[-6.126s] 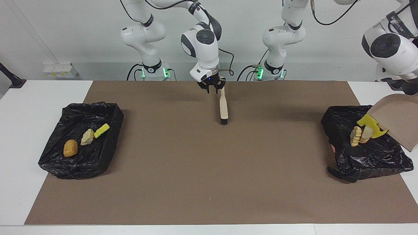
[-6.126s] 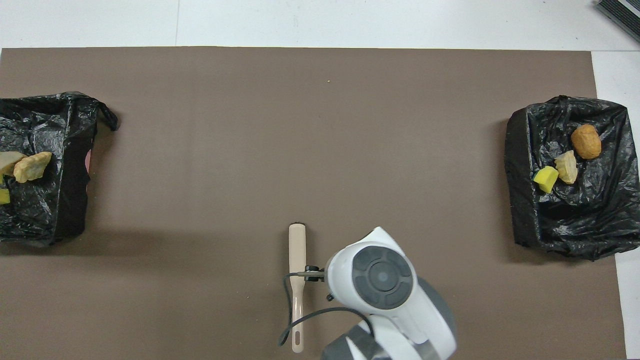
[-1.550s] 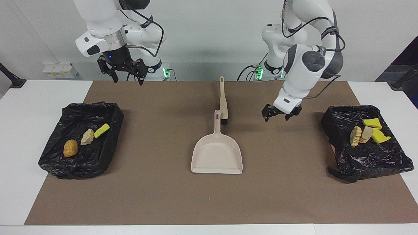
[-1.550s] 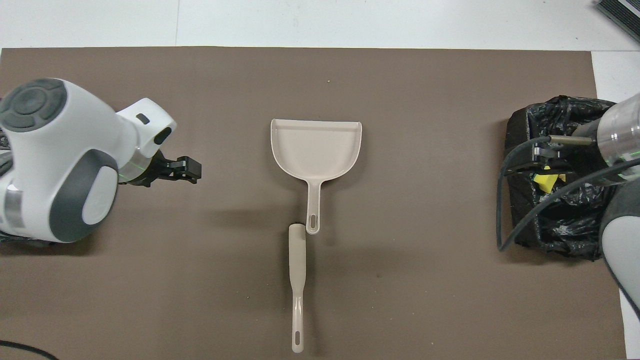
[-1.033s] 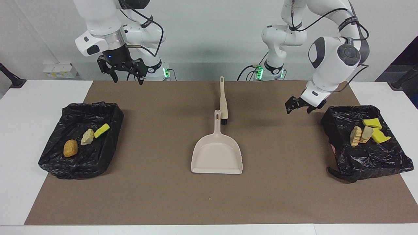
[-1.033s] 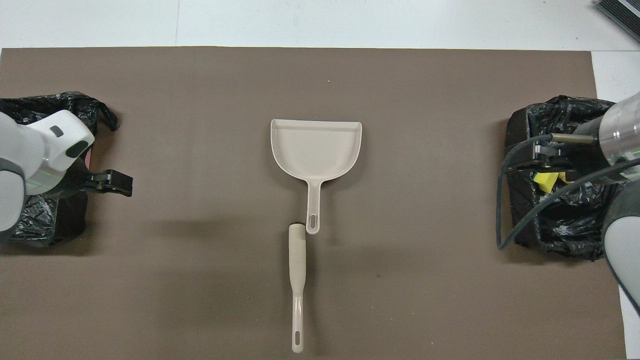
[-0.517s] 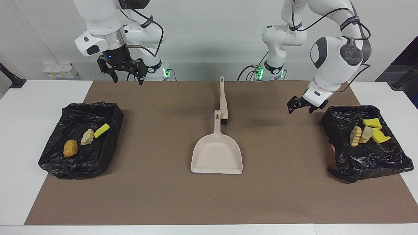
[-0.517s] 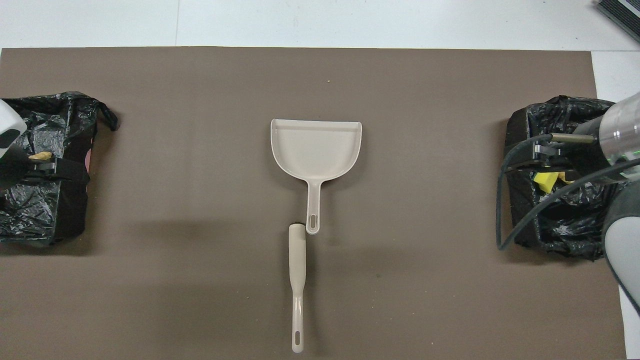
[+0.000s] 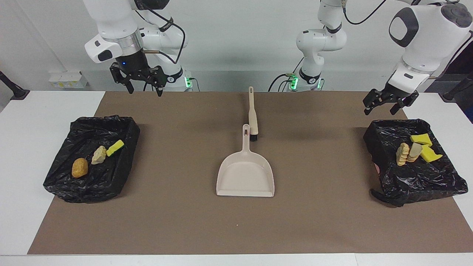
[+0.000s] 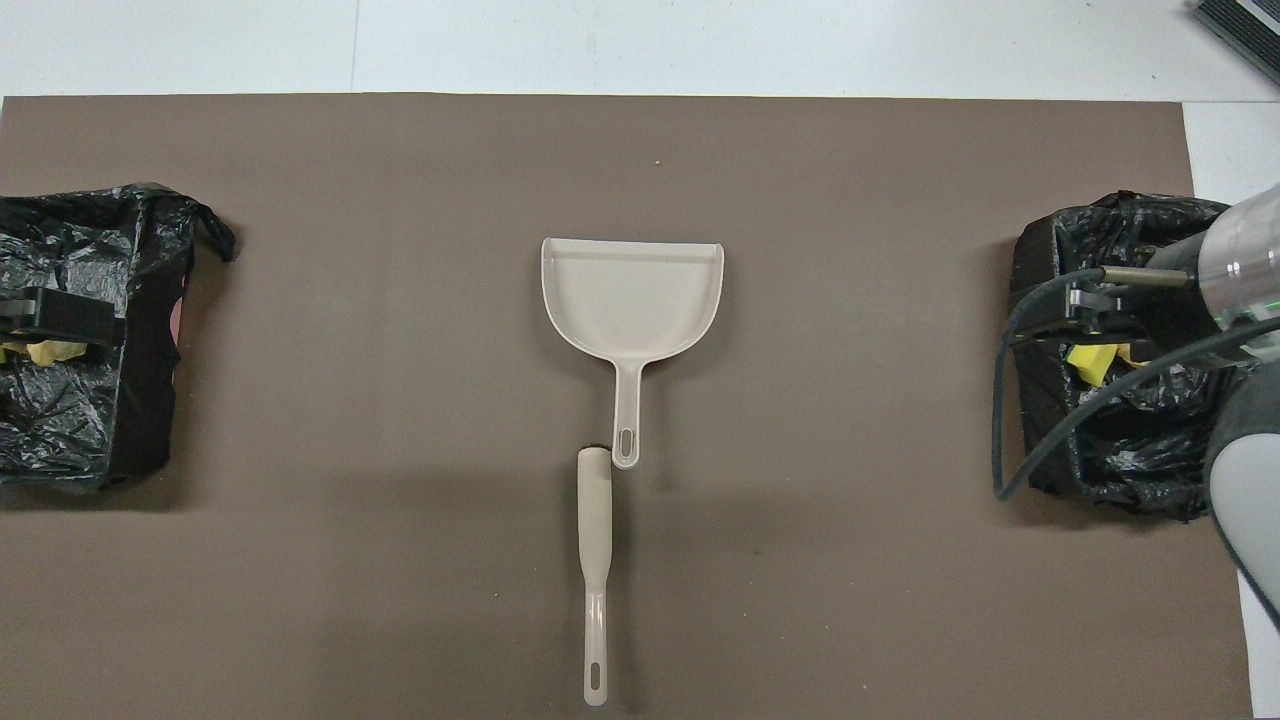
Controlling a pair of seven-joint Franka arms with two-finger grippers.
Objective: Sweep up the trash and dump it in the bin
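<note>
Hanging in the air with nothing in either claw, I have both arms lifted off the table. My left gripper (image 9: 391, 103) is up over the black-lined bin (image 9: 447, 184) at the left arm's end of the table, its fingers spread apart and empty. My right gripper (image 9: 141, 82) is raised over the black-lined bin at the right arm's end; its two fingers also stand wide apart with nothing between them.

All the trash is in the two bins. In the bin at the left arm's end lie two yellow sponge pieces (image 9: 425, 147) touching each other, and just beside them two pale beige lumps (image 9: 408, 153) standing side by side. In the other black-lined bin (image 9: 70, 192), at the right arm's end, lie an orange-brown lump (image 9: 80, 167), a pale beige lump (image 9: 98, 154) and a yellow sponge piece (image 9: 115, 147); the last two look to be touching, though from above my own arm hides most of that bin, so I cannot be sure.

On the middle of the mat the beige dustpan (image 9: 245, 177) lies flat, handle toward the robots. The beige brush (image 9: 252, 114) lies nearer to the robots, its bristle end just beside the tip of the dustpan's handle.
</note>
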